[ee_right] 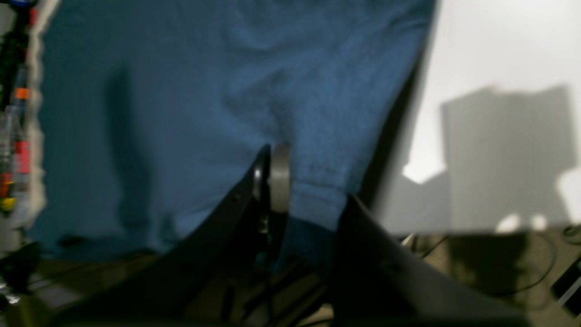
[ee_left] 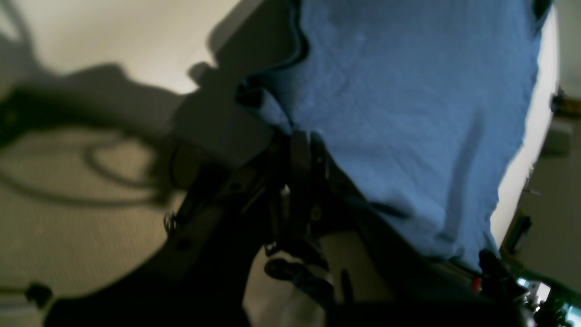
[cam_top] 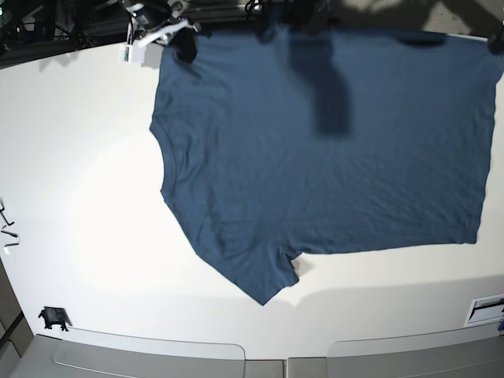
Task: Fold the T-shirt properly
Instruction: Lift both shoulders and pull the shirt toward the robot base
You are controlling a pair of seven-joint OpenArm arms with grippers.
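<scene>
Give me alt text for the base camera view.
A dark navy T-shirt lies spread on a white table, one short sleeve pointing toward the near edge. The shirt's far edge meets dark robot parts at the top of the frame.

- I see a plain white surface [cam_top: 87,157] filling most of the base view.
- The T-shirt [cam_top: 315,157] lies on it, dark blue, spread mostly flat, reaching from the far edge towards the near side and off the view's right edge.
- One short sleeve [cam_top: 260,272] points toward the near edge, lying flat on the white.
- A small black object [cam_top: 52,317] sits near the near-left corner, well apart from the shirt; I cannot tell what it is.
</scene>
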